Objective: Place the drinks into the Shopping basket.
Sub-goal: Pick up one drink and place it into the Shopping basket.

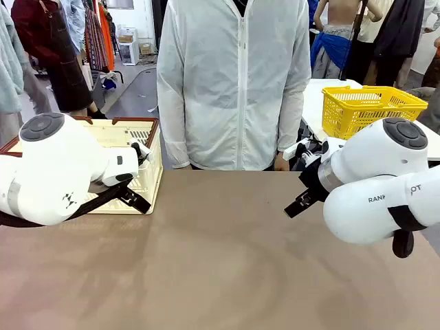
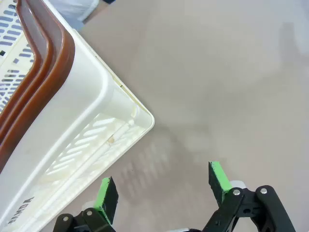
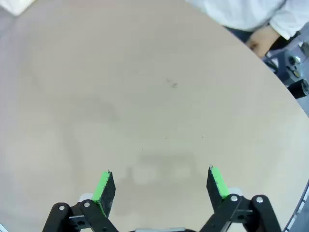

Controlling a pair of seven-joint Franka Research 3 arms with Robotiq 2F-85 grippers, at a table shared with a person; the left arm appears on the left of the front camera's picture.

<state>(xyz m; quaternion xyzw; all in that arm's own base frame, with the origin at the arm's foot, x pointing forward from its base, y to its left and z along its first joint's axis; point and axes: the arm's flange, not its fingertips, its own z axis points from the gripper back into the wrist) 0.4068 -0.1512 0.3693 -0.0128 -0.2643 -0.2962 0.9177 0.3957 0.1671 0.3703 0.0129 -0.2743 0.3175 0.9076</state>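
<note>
The cream-white Shopping basket with a brown rim stands at the table's far left, partly behind my left arm. In the left wrist view its near corner lies just ahead of my left gripper, which is open and empty over the tabletop. In the front view that left gripper hangs by the basket's front right corner. My right gripper hovers at the right of the table. In the right wrist view it is open above bare table. The drinks are out of view; the inside of the basket is hidden.
A person in a white jacket stands at the far edge, one hand by the table's rim. A yellow mesh basket sits on another table at the back right. The brown tabletop stretches between my arms.
</note>
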